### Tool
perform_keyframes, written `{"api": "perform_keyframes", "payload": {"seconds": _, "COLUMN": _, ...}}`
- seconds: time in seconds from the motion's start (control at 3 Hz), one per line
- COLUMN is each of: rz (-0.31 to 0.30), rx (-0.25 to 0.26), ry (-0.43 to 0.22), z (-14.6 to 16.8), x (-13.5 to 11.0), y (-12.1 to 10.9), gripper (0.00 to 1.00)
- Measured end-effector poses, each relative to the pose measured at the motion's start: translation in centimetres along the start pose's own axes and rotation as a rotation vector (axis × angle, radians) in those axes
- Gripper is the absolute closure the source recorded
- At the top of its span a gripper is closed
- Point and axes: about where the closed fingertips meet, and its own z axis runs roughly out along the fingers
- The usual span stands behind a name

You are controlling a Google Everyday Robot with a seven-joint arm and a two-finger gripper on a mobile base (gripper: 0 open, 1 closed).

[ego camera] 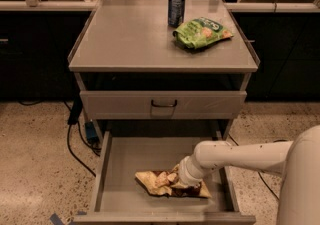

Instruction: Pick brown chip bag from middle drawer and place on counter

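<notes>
Grasp stage: the hand (181,184) is set on the bag (154,181) in the drawer (125,161), grip not discernible; a lift to the tabletop (125,39) is required.

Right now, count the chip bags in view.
2. Green foil chip bag on the grey metal counter; brown-and-tan foil chip bag in the open grey metal drawer, under the pincer. Shut grey drawer contents unseen.

One high camera looks down at the counter (125,44); jaws in the middle drawer (132,159).
</notes>
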Motion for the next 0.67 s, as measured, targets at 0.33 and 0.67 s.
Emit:
{"api": "perform_keyframes", "payload": {"seconds": 0.33, "rz": -0.034, "rx": 0.015, "ry": 0.013, "z": -1.7, "x": -1.2, "y": -0.5, "gripper": 1.00}}
{"api": "perform_keyframes", "payload": {"seconds": 0.67, "rz": -0.099, "rx": 0.038, "ry": 0.034, "z": -5.1, "x": -4.2, "y": -1.2, "gripper": 1.00}}
